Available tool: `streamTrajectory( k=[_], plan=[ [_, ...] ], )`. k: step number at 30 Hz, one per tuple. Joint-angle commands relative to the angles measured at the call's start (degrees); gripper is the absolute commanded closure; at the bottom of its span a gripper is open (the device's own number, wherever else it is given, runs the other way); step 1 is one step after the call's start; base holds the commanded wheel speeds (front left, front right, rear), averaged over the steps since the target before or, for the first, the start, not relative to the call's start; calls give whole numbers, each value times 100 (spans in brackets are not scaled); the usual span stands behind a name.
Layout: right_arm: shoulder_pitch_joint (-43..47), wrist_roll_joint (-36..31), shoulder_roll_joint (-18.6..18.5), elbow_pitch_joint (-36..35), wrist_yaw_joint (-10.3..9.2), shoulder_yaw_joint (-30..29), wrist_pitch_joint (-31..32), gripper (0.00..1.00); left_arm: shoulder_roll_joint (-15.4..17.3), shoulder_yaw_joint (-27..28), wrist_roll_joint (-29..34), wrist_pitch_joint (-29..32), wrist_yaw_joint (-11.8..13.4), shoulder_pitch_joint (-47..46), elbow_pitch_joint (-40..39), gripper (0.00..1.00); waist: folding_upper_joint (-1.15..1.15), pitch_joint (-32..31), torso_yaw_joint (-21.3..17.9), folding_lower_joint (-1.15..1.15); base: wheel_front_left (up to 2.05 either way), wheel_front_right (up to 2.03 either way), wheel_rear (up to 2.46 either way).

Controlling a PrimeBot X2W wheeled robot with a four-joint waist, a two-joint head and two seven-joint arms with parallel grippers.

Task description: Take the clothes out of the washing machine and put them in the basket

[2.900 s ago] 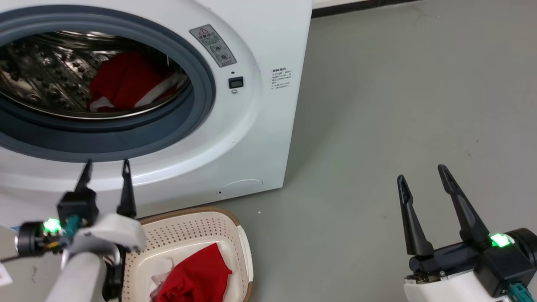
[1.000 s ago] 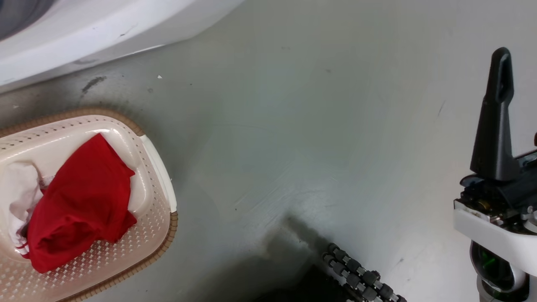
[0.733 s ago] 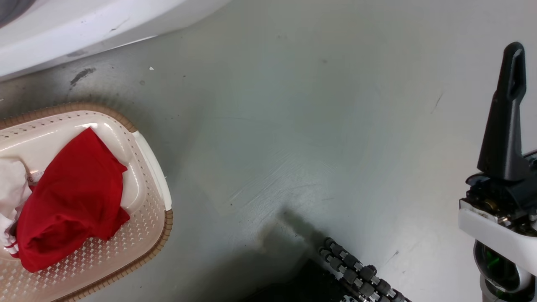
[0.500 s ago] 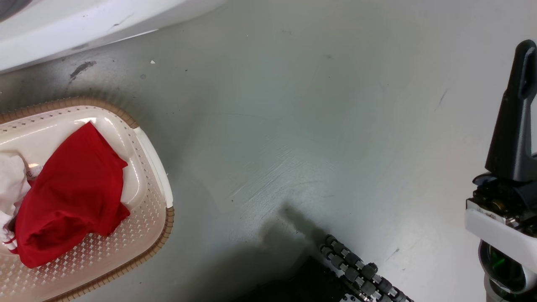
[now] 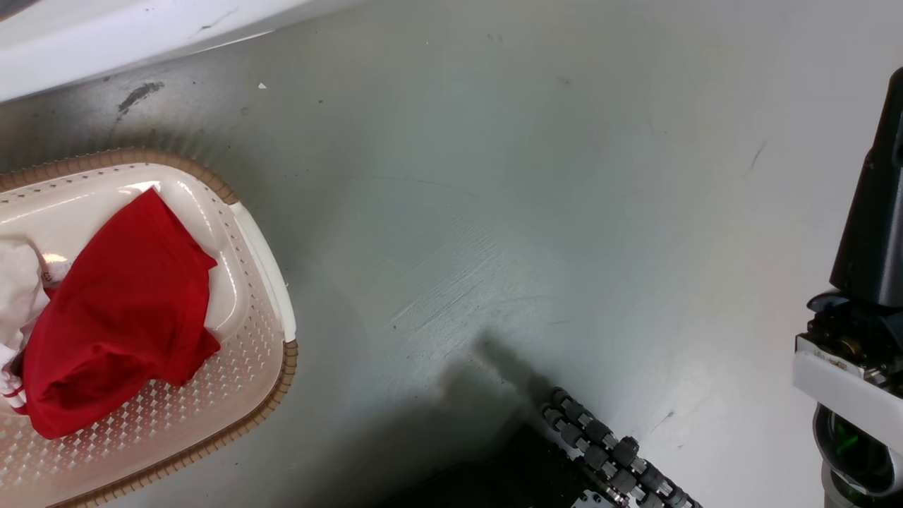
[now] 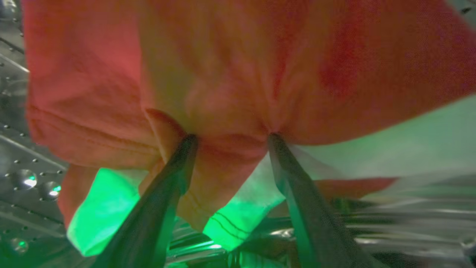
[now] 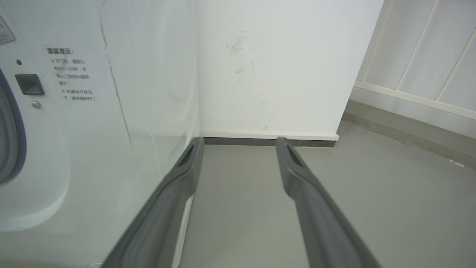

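The clothes are in two places. One red garment (image 6: 238,67) lies in the washing machine's perforated steel drum (image 6: 15,156), lit green low down. My left gripper (image 6: 232,137) is open, both fingertips pressed into that garment with a fold of it between them. Another red garment (image 5: 120,317), with a white part beside it, lies in the cream basket (image 5: 282,367) on the floor. The washing machine (image 5: 106,35) stands just behind the basket. My right gripper (image 7: 240,139) is open and empty, beside the washing machine (image 7: 74,130); one of its dark fingers (image 5: 875,226) stands at the head view's right edge.
Grey floor (image 5: 494,212) stretches from the basket to my right arm. A dark link chain of my own base (image 5: 614,451) lies at the bottom. Ahead of the right gripper are a white wall (image 7: 282,74) with a dark skirting and a panelled wall (image 7: 427,74).
The head camera has tipped down from the porthole to the floor and basket, then drifted a little. My left gripper has left that view. The garment in the basket has not moved.
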Motion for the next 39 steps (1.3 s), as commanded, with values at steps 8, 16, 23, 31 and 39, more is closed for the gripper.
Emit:
streamTrajectory(
  k=[8,16,23,31,39],
  plan=[
    [-48,39,5,32,-2,8,-14,0,-77,-136,-92,-317,-10,-92,207,100,0,-11,-12,0,0,0,0],
    [-142,35,5,73,-2,112,-13,0,7,-163,-130,-916,-4,-88,321,100,0,-221,-123,0,0,0,0],
    [-141,-81,5,135,-2,136,-13,0,-92,-133,-270,-1781,42,370,351,100,0,-569,-44,0,0,0,0],
    [-37,-271,5,203,-2,173,-13,0,-238,-75,-467,-3018,125,1103,461,100,0,-1041,129,0,0,0,0],
    [149,-541,4,293,-2,204,-13,0,-436,85,-797,-4361,186,2095,684,100,0,-1627,326,0,0,0,0]
  ],
)
